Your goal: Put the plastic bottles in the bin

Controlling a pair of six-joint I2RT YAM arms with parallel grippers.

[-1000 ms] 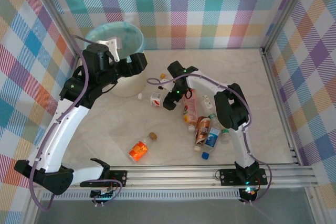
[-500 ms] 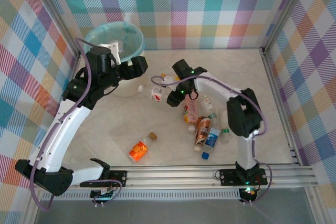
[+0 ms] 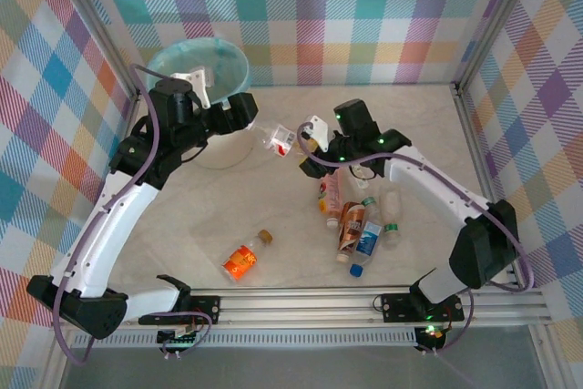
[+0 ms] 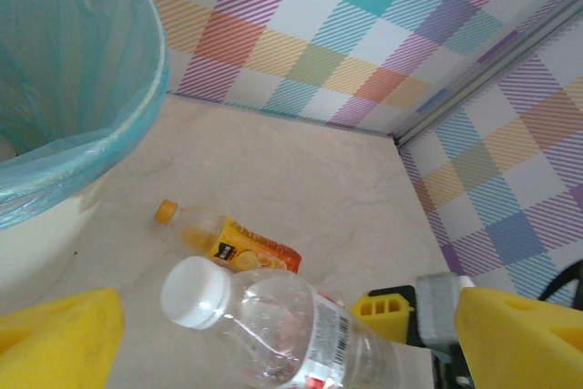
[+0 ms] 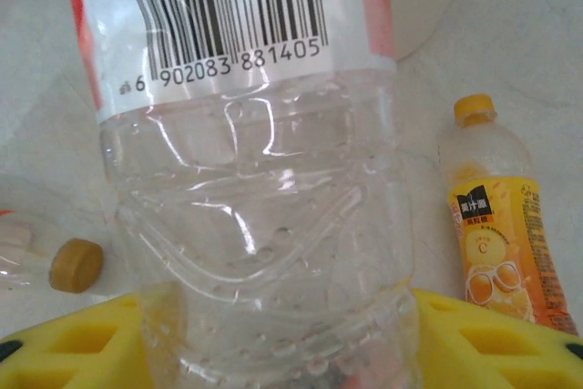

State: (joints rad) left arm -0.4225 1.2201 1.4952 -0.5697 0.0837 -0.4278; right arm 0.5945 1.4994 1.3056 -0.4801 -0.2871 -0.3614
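Observation:
My right gripper (image 3: 307, 139) is shut on the base of a clear plastic bottle (image 3: 279, 138) with a red and white label and holds it in the air near the bin (image 3: 224, 48). The right wrist view shows the bottle (image 5: 255, 179) wedged between the yellow fingers (image 5: 496, 343). My left gripper (image 3: 247, 114) is open beside the bin. In the left wrist view the white-capped end of the bottle (image 4: 273, 325) lies between the wide-apart pads (image 4: 55, 330), touching neither. The teal-lined bin (image 4: 86, 134) is at upper left.
Several more bottles lie in a cluster (image 3: 353, 220) on the table right of centre. An orange one (image 3: 243, 261) lies alone near the front rail. Another orange bottle (image 4: 232, 243) lies on the table beyond the held one. Plaid walls close in three sides.
My right gripper closed on the clear bottle, lifted it off the table and carried it back toward the left gripper. The left arm hardly moved.

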